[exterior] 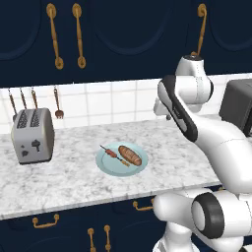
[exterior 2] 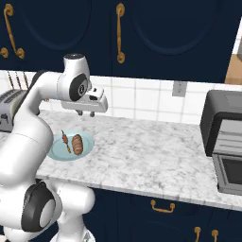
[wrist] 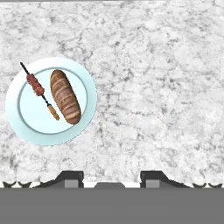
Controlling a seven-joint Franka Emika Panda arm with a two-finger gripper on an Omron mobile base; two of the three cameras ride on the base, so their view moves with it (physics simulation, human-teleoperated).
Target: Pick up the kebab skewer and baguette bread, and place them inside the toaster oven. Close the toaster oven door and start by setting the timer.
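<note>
Kebab skewer (wrist: 40,90) and baguette bread (wrist: 65,96) lie side by side on plate (wrist: 87,114); claw (wrist: 109,177), part-open and empty, hovers above table (wrist: 166,87) for overhead approach.

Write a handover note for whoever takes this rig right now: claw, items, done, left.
Claw: open, holding nothing, hanging above the counter, beside the plate.
Kebab skewer and baguette bread: side by side on the plate, untouched.
Toaster oven: at the counter's right end, away from the plate; its door is open.
Done: nothing yet.
Left: move both items into the oven, close the door, set the timer.
</note>
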